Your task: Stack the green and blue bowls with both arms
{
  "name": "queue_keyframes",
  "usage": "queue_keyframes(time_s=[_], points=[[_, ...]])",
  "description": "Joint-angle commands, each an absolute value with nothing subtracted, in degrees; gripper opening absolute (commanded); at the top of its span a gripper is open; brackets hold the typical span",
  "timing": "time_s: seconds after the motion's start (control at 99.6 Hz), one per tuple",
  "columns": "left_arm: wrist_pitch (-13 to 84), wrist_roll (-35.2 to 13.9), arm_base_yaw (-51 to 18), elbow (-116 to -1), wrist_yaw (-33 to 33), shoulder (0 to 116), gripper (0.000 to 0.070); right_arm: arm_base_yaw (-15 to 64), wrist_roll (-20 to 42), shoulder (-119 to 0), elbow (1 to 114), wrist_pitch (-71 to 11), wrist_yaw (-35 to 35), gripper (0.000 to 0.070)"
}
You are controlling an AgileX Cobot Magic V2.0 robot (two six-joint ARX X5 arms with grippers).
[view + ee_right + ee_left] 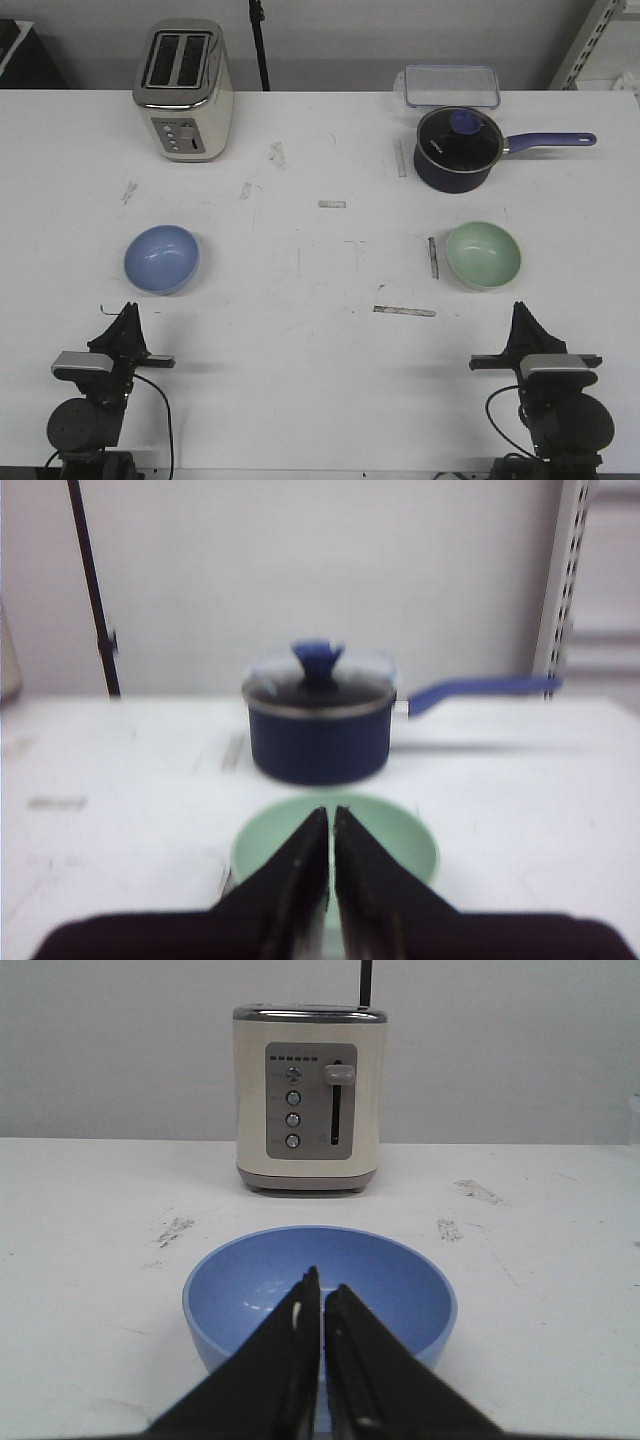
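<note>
Both grippers, left gripper (pixel 127 312) and right gripper (pixel 523 312), sit fully closed and empty in front of the blue bowl (pixel 161 259) and green bowl (pixel 483 254); each should open wide before reaching for a rim.

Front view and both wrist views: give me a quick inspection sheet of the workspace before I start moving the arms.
Surface: white table, scuffed, with bits of tape stuck on it.
Job's things: blue bowl on the left, green bowl on the right, both upright, empty, far apart, not stacked.
Clutter: cream toaster at back left; navy saucepan with lid at back right, handle pointing right; clear container behind it.
Grippers: left gripper short of the blue bowl, fingers closed, holding nothing; right gripper short of the green bowl, fingers closed, holding nothing.
Cables: black cables loop at each arm base, off the bowls.
Surroundings: plain wall, black pole, metal racking at right.
</note>
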State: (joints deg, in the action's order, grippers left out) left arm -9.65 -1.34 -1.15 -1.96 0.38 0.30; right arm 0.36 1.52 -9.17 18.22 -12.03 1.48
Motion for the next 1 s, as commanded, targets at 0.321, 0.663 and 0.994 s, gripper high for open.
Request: queue_keyframes(time_s=[0.321, 0.663, 0.994], points=[[-10.3, -0.9, -1.1, -0.7, 0.6, 0.2, 0.0002, 0.3, 5.2, -33.4, 40.2, -28.5, 1.5, 0.0004], [-10.4, -0.9, -1.1, -0.7, 0.6, 0.2, 0.0002, -2.0, 5.2, -59.4, 64.0, -44.4, 0.1, 0.0003], [-10.3, -0.9, -1.1, -0.7, 0.6, 0.2, 0.0002, -10.9, 7.5, -81.7, 80.5, -54.5, 10.2, 0.002]])
